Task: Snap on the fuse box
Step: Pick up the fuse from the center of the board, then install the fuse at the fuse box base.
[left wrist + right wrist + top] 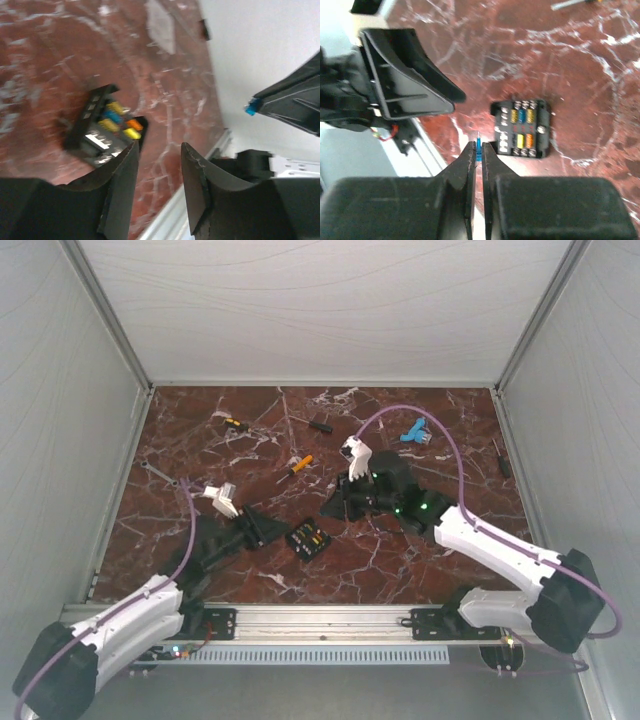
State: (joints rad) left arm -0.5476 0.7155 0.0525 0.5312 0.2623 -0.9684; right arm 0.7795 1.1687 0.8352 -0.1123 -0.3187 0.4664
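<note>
Table [440, 560]: one, red-brown marble with white veins.
Arms: two. My left arm [130, 615] reaches in from the near-left corner, stretched low toward the middle of the near edge. My right arm [500, 545] runs diagonally from the near-right corner toward the table's centre, with its wrist turned left.
Left claw [160, 150]: fingers apart with nothing between them, tips just beside the fuse box [309, 539] on its left. I cannot tell whether they touch it.
Right claw [478, 154]: fingers pressed together on one small blue fuse [478, 141], held near the box on its far-right side.
Fuse box: one, black and square, lying near the middle of the near edge between my two claws, fuses facing up.
Fuses in the box: five coloured ones show from my right wrist, in yellow, blue and orange.
Screwdrivers: four in the far half, a yellow-handled screwdriver [235, 424], two black-handled screwdrivers [318, 424] and an orange-handled screwdriver [300, 464].
Blue plastic part [415, 433]: one, toward the far-right corner.
</note>
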